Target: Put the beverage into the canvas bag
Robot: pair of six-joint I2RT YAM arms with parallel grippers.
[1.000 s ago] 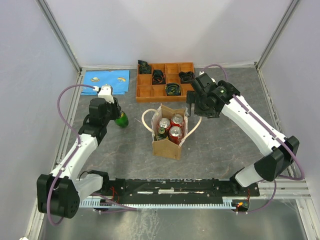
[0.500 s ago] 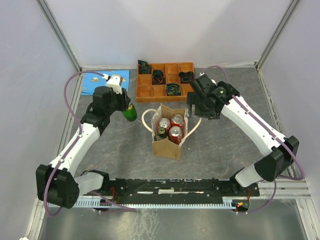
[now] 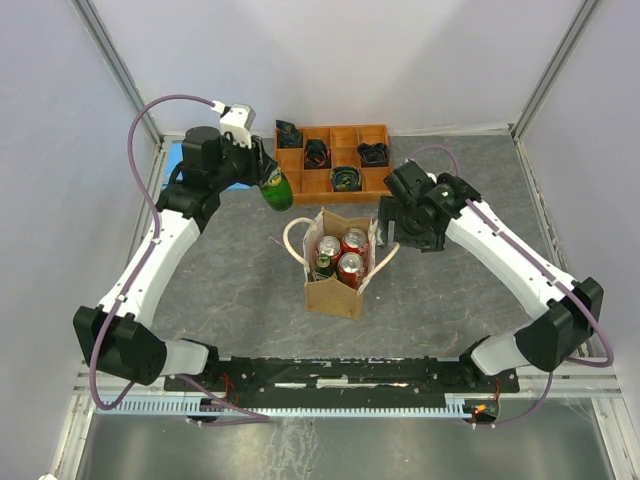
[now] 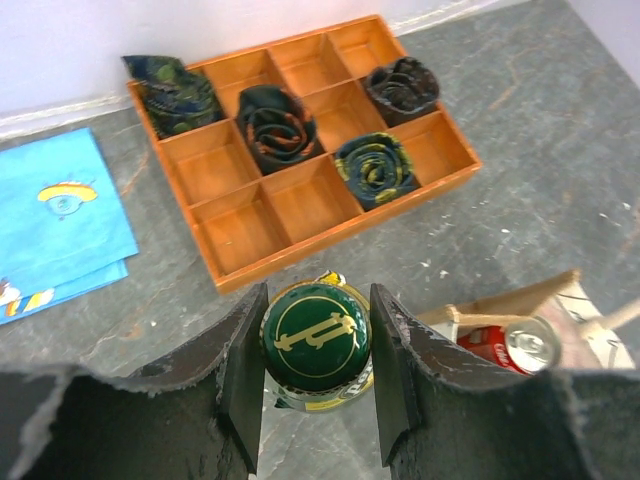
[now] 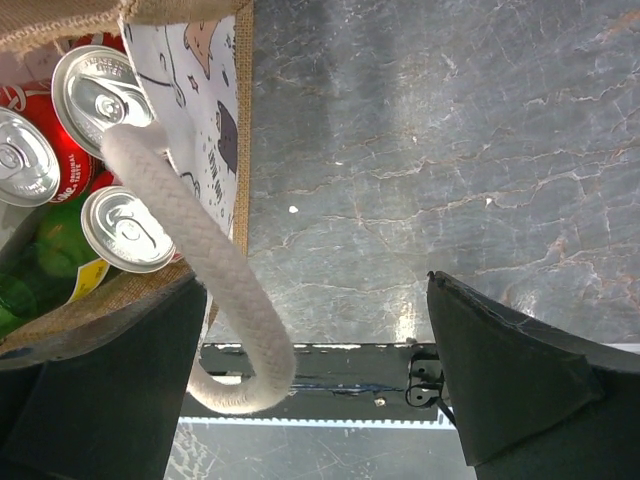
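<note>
My left gripper [image 3: 268, 180] [image 4: 317, 385] is shut on a green bottle [image 3: 276, 190] [image 4: 316, 340] with a green and gold cap, held in the air up and left of the canvas bag [image 3: 338, 292]. The tan bag stands upright mid-table with cream rope handles and holds red cans [image 3: 351, 265] and a green bottle. My right gripper [image 3: 392, 228] [image 5: 315, 385] is open just right of the bag's right edge; the right rope handle [image 5: 215, 290] loops between its jaws, against the left one. The bag's cans [image 5: 100, 95] show in the right wrist view.
An orange compartment tray [image 3: 292, 183] [image 4: 240, 240] with rolled dark cloths stands at the back, just beyond the held bottle. Blue sheets [image 3: 172, 158] [image 4: 55, 215] lie at the back left. Metal frame posts run along the left and right sides.
My left gripper has raised the green bottle higher and carried it up and right toward the tray and bag. My right gripper has dropped slightly closer to the bag's right handle.
</note>
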